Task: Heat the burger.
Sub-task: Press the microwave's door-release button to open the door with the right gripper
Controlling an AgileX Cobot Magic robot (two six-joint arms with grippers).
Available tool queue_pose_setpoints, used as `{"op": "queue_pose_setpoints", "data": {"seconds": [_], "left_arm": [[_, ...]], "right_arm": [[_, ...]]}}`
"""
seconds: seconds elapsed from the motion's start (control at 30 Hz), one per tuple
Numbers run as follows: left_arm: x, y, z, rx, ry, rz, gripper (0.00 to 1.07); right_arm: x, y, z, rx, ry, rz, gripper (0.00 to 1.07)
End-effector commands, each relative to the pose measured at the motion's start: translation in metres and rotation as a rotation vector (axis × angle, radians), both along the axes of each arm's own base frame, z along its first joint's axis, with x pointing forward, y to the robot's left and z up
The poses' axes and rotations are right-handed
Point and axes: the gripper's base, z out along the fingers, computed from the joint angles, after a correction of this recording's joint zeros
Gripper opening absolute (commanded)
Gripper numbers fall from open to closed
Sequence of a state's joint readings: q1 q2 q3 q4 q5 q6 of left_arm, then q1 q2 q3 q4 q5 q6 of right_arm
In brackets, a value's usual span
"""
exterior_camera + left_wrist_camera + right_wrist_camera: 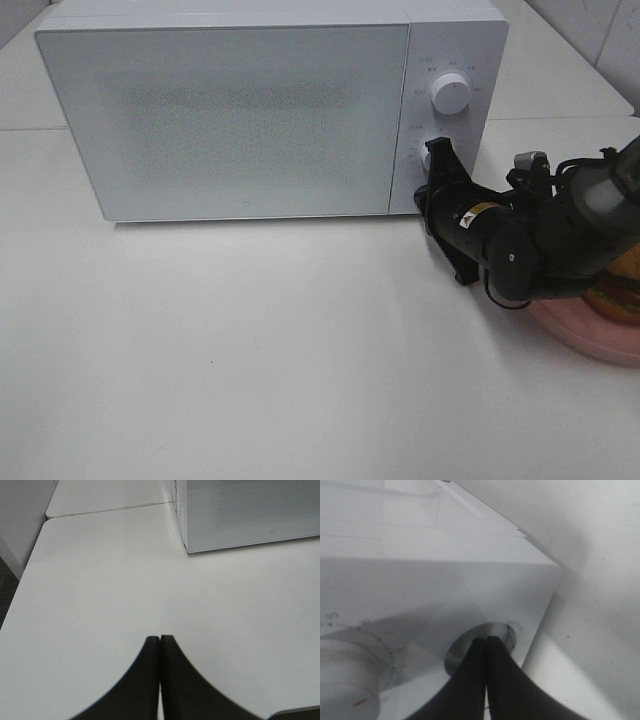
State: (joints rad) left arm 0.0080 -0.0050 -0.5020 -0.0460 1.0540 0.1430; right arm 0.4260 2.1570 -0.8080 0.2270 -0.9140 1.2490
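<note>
The burger (617,296) sits on a pink plate (590,337) at the table's right edge, mostly hidden behind my right arm. The white microwave (230,110) stands at the back with its door closed. My right gripper (438,155) is shut, its tips against the round button below the lower knob (427,157) of the control panel. In the right wrist view the joined fingertips (492,650) meet a round control (457,655) near the microwave's corner. My left gripper (160,640) is shut on nothing and hovers over bare table; it does not show in the high view.
The upper knob (450,92) sits above the right gripper. A corner of the microwave (240,520) shows in the left wrist view. The table's left edge (22,580) drops off beside the left gripper. White tabletop (250,350) spreads in front of the microwave.
</note>
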Motion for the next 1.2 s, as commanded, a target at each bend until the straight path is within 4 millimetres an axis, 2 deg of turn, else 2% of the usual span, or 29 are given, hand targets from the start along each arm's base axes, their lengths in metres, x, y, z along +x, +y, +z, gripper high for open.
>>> {"op": "queue_pose_setpoints", "data": {"seconds": [0.03, 0.73, 0.97, 1.2], "left_arm": [[-0.002, 0.000, 0.000, -0.005, -0.031, 0.006, 0.00], [-0.002, 0.000, 0.000, -0.005, -0.031, 0.006, 0.00], [-0.002, 0.000, 0.000, -0.005, -0.031, 0.006, 0.00], [-0.002, 0.000, 0.000, -0.005, -0.031, 0.006, 0.00]], "right_arm": [[0.018, 0.005, 0.020, 0.043, -0.138, -0.005, 0.00], [0.029, 0.009, 0.029, 0.089, -0.172, -0.016, 0.00], [0.027, 0.012, 0.028, 0.103, -0.162, 0.010, 0.00], [0.014, 0.010, 0.031, 0.081, -0.084, 0.051, 0.00]]}}
